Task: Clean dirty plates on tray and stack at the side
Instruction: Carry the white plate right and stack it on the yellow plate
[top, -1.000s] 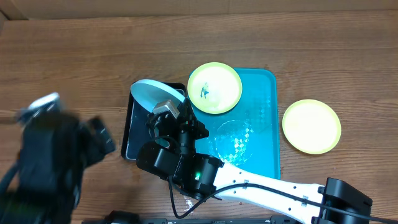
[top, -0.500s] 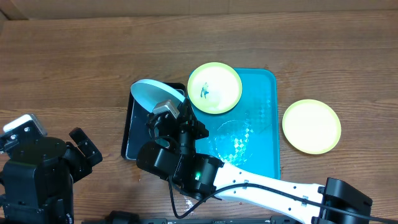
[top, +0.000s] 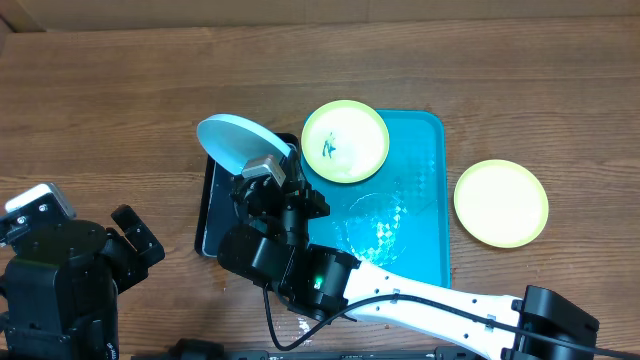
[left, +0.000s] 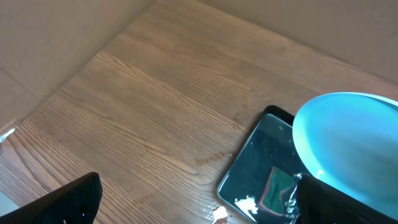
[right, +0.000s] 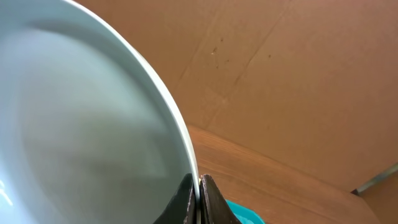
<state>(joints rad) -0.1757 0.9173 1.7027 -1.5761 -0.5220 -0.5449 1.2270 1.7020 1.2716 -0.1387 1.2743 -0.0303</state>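
Blue plate (top: 235, 140) is held tilted, left of the tray (top: 425, 230). A green-rimmed plate (top: 345, 140) (blue-smeared) is laid on the tray's corner; a second plate (top: 501, 203), beside it.

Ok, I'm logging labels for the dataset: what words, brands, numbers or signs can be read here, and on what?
None: no text can be read in any view.
The blue marks on the green-rimmed plate on the tray are smears, not writing.
The cardboard in the right wrist view shows no print.
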